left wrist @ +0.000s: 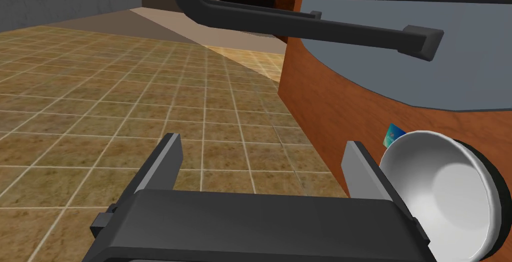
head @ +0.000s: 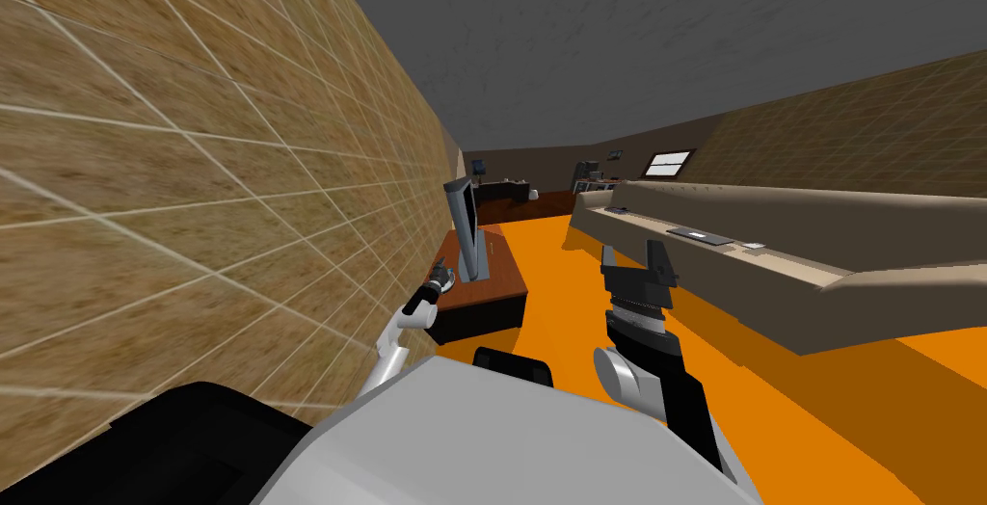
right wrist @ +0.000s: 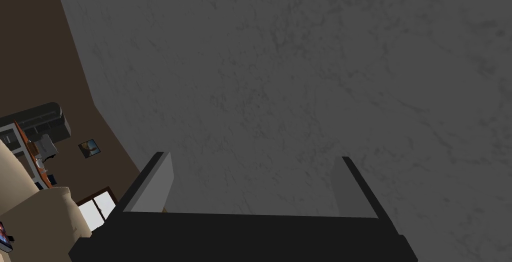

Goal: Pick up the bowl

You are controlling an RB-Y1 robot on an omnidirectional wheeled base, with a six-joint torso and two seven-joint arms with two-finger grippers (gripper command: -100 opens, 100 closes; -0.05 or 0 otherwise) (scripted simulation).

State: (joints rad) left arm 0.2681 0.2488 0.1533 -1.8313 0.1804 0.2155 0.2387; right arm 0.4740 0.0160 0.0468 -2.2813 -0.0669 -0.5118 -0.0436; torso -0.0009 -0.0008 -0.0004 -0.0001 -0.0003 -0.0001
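Left wrist view: left gripper point(left wrist: 262, 140) spread, empty; white bowl point(left wrist: 440, 194) just beside one finger, outside gap, so probably pre-grasp lineup. Right gripper point(right wrist: 254, 156) spread, parked well apart from bowl.

Free room lies between bowl point(left wrist: 440, 194) and wall point(left wrist: 100, 99), where the left gripper point(left wrist: 262, 140) hangs, fingers apart; monitor point(left wrist: 425, 64) crowds the bowl's far side.
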